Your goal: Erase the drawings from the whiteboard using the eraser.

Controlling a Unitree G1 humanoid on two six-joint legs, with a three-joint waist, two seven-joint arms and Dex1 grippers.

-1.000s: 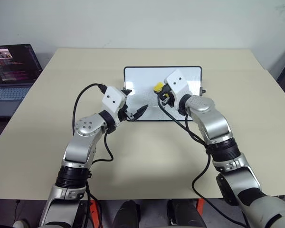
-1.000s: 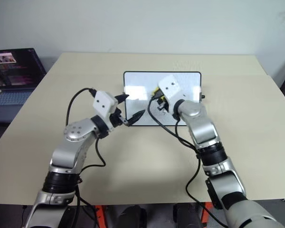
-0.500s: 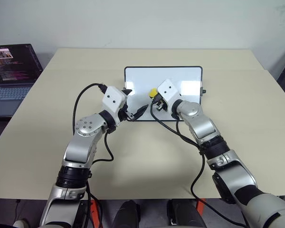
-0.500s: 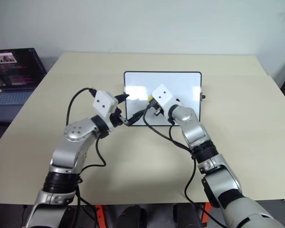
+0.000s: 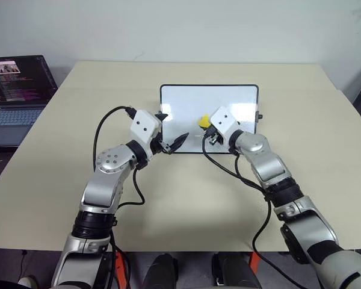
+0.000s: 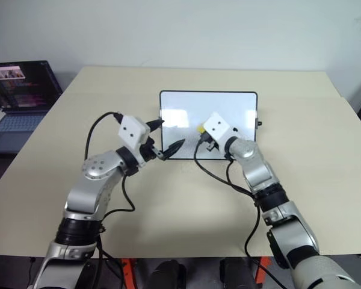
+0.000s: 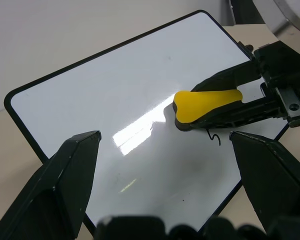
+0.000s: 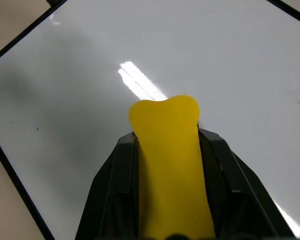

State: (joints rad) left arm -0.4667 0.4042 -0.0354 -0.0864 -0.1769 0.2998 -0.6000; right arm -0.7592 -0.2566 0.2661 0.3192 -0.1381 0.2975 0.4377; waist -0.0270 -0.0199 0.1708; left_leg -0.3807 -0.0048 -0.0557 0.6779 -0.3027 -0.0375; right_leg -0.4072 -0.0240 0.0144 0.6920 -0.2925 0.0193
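Note:
The whiteboard stands propped up at the middle of the beige table. My right gripper is shut on the yellow eraser, which presses on the board's middle, toward its bottom edge. In the right wrist view the eraser sits between the black fingers. Of the drawings, one small black squiggle shows just beside the eraser; the rest of the board looks wiped. My left gripper stands open at the board's bottom left corner, its fingers on either side of the corner with nothing between them.
An open laptop sits at the table's far left edge. Black cables hang from both wrists over the table in front of the board. A small black knob sticks out of the board's right side.
My right gripper has slid the eraser down the board toward its bottom edge, swinging left and then back right. The left gripper has stayed in place.

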